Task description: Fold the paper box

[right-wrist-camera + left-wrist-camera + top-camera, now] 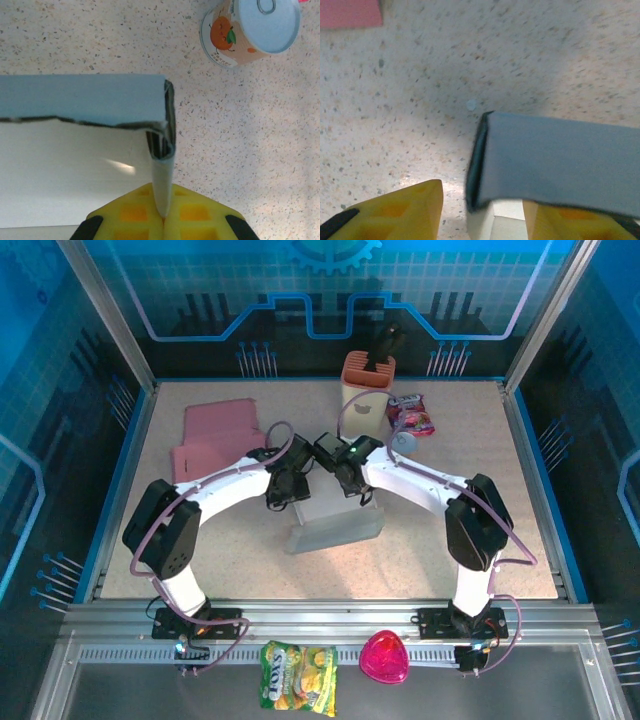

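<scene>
The right gripper [162, 194] was pressed together on a thin upright wall of the box [82, 97], pinching it edge-on at a corner. The left gripper [482, 202] was spread, its fingers straddling another corner without clamping it. The box sat mid-table [230, 550] between the arms, only partly formed. With one pinch holding, a hard pull would likely tear the ragged wall or drag the box toward the can [250, 30] nearby, and the unclamped side could spring flat.
</scene>
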Robot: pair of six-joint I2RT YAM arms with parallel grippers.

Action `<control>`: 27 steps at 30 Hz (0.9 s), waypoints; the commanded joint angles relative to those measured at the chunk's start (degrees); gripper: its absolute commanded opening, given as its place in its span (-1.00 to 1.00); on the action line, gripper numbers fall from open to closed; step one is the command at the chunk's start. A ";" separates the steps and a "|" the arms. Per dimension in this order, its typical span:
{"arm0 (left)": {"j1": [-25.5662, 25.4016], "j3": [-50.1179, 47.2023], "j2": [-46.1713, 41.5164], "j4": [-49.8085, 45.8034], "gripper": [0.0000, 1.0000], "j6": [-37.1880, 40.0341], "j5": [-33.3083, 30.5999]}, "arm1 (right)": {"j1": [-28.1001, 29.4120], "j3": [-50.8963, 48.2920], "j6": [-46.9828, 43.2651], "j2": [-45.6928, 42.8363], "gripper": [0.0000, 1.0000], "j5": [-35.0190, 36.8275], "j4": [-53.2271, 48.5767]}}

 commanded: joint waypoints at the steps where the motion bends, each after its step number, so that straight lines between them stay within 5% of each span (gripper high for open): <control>1: -0.33 5.05 -3.80 -2.05 -0.03 0.09 1.48 | -2.41 -0.33 3.26 1.18 -1.00 -2.22 -2.74; 13: 2.46 9.15 -10.59 -4.93 -0.03 -0.09 5.93 | -13.46 -7.37 27.13 -1.90 -1.00 -17.26 -8.79; 23: 5.61 -3.29 -19.84 -4.80 -0.15 0.33 10.41 | -15.60 1.01 50.22 4.23 -1.00 -26.83 -25.70; 27: 5.53 -8.75 -22.40 -3.53 -0.21 -0.68 13.68 | -15.34 1.25 55.19 4.68 -1.00 -32.27 -24.90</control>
